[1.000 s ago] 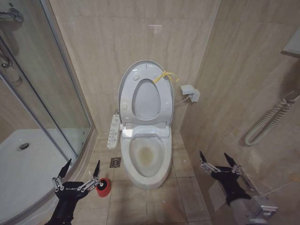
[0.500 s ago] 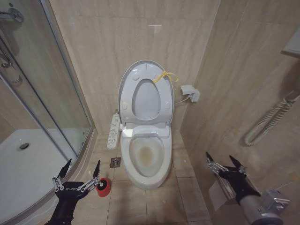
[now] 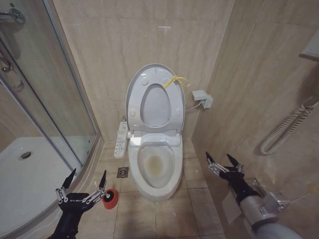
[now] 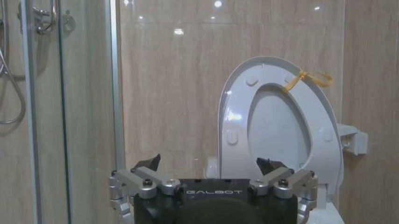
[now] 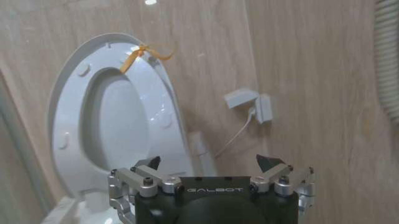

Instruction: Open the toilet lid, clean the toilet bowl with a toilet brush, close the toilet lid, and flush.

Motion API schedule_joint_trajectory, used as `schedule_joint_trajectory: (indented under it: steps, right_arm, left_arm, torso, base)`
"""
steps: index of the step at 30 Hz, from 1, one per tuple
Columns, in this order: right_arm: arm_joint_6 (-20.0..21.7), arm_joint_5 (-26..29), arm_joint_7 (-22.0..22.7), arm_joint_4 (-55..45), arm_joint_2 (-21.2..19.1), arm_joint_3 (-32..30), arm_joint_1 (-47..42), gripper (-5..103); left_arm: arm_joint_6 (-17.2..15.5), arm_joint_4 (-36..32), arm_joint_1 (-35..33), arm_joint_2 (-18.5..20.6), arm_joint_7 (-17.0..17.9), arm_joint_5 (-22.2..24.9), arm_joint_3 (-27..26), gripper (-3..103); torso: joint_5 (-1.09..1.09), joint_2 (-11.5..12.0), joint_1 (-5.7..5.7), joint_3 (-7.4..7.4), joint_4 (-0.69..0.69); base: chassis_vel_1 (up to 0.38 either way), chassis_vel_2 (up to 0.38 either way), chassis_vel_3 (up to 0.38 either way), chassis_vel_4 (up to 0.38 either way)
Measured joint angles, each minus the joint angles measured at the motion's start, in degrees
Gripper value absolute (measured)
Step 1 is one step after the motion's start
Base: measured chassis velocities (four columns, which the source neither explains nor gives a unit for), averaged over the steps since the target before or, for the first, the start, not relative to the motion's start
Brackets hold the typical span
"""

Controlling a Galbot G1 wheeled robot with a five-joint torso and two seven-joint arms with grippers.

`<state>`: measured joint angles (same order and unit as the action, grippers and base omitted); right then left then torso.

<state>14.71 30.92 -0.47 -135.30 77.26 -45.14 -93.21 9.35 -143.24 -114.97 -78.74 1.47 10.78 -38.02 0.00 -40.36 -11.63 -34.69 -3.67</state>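
The toilet lid (image 3: 155,97) stood upright above the toilet bowl (image 3: 156,168). Left of the bowl, the left hand (image 3: 85,186) hung spread beside the red holder (image 3: 110,198); right hand (image 3: 220,163) spread too. A careless reach could topple the holder.

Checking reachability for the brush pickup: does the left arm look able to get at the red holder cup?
Probably yes: the left gripper hangs open beside the red holder cup.

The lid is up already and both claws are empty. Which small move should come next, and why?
Probably lower the left claw to the red holder cup beside it to reach the brush: the toilet lid stands open, the toilet bowl looks stained, and the right claw hovers open farther away.
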Motion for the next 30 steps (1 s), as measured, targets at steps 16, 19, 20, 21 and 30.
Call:
schedule_joint_trajectory:
  steps: [16,19,20,21,30]
  right_arm:
    - [-5.3,-1.1,0.5,8.2,-4.1,2.5,7.8,100]
    - [-5.5,-1.1,-0.2,9.0,-4.8,2.7,8.6,100]
    - [-5.5,-1.1,-0.4,9.2,-5.1,2.8,8.9,100]
    - [-5.6,-1.1,-0.5,9.5,-5.3,3.0,9.4,100]
    - [-5.9,-1.1,-1.0,10.8,-4.9,4.1,10.9,100]
  left_arm:
    - [0.0,0.0,0.0,0.0,0.0,0.0,0.0,100]
    - [0.0,0.0,0.0,0.0,0.0,0.0,0.0,100]
    - [0.0,0.0,0.0,0.0,0.0,0.0,0.0,100]
    - [0.0,0.0,0.0,0.0,0.0,0.0,0.0,100]
    - [0.0,0.0,0.0,0.0,0.0,0.0,0.0,100]
  torso:
    - [0.00,0.0,0.00,0.00,0.00]
    - [0.00,0.0,0.00,0.00,0.00]
    - [0.00,0.0,0.00,0.00,0.00]
    - [0.00,0.0,0.00,0.00,0.00]
    - [0.00,0.0,0.01,0.00,0.00]
  base:
    - [0.000,0.000,0.000,0.000]
    - [0.000,0.000,0.000,0.000]
    - [0.000,0.000,0.000,0.000]
    - [0.000,0.000,0.000,0.000]
    - [0.000,0.000,0.000,0.000]
